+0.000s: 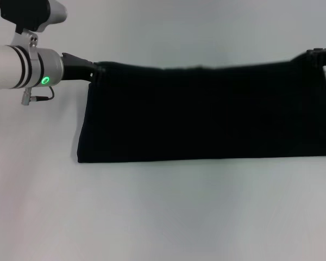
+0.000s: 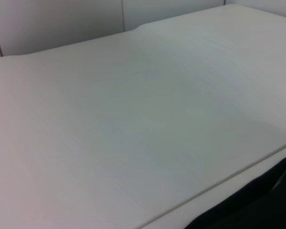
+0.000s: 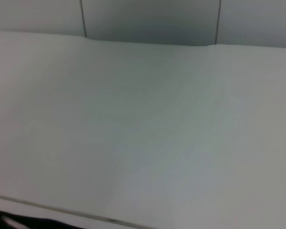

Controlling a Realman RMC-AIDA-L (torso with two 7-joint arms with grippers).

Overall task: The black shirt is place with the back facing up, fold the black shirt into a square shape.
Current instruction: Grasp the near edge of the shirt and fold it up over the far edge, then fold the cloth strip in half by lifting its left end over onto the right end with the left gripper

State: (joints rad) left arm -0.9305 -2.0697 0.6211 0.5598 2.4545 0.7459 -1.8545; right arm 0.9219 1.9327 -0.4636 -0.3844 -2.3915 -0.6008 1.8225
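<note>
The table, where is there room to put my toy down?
The white table is bare along the near side, in front of the black shirt, and at the left corner under the left gripper. The far edge is crowded: right gripper there too.

We see soft, even light, dim and greyish; the table shows scarcely any shadow or glare, and both wrist views are blurred.

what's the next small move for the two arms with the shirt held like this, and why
Probably carry both held corners together toward the near edge and lay them down. In the head view the left tool and right tool sit at the far corners of the black shirt, which forms a long band on the table. It is still far wider than deep, not yet a square.
</note>
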